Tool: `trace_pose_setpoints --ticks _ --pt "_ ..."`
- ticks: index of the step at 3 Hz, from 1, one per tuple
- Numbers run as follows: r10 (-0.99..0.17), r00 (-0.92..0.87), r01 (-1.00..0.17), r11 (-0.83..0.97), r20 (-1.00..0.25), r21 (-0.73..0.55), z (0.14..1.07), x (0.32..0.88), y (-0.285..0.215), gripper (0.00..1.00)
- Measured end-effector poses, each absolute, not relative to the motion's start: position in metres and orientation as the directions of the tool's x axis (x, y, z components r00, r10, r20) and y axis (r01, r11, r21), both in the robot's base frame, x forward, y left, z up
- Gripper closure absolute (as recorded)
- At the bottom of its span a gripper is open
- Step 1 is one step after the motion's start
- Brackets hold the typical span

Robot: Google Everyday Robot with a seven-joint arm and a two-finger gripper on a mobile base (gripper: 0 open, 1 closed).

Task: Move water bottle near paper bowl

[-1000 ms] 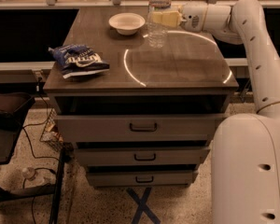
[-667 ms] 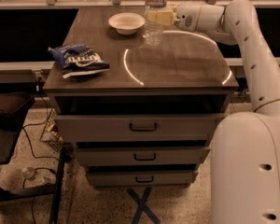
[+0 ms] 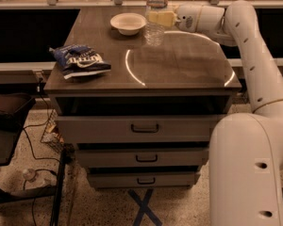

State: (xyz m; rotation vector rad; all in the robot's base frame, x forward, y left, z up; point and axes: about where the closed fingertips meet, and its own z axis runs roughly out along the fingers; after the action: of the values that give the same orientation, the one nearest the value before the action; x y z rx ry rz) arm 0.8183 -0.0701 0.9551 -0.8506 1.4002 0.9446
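The water bottle [image 3: 155, 14] is a clear ribbed bottle standing upright near the far edge of the brown table top [image 3: 179, 65]. My gripper [image 3: 159, 18] reaches in from the right and is shut on the bottle's middle with its pale yellow fingers [image 3: 161, 19]. The paper bowl [image 3: 128, 23], shallow and cream-white, sits on the table just left of the bottle, a small gap between them.
A dark blue snack bag [image 3: 80, 60] lies at the table's left front. Drawers [image 3: 144, 128] are below the top. My white arm [image 3: 254, 55] and base fill the right side. A dark chair [image 3: 7, 121], cables and a small bottle [image 3: 30, 174] are on the floor left.
My gripper has carried the bottle a little to the left, closer to the bowl.
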Motion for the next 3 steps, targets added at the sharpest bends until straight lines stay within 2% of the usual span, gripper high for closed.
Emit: trace_pose_setpoints --ticks 3 --pt "0.021 -0.046 -0.843 0.535 -0.999 0.05 0.942 0.849 -0.093 1.0"
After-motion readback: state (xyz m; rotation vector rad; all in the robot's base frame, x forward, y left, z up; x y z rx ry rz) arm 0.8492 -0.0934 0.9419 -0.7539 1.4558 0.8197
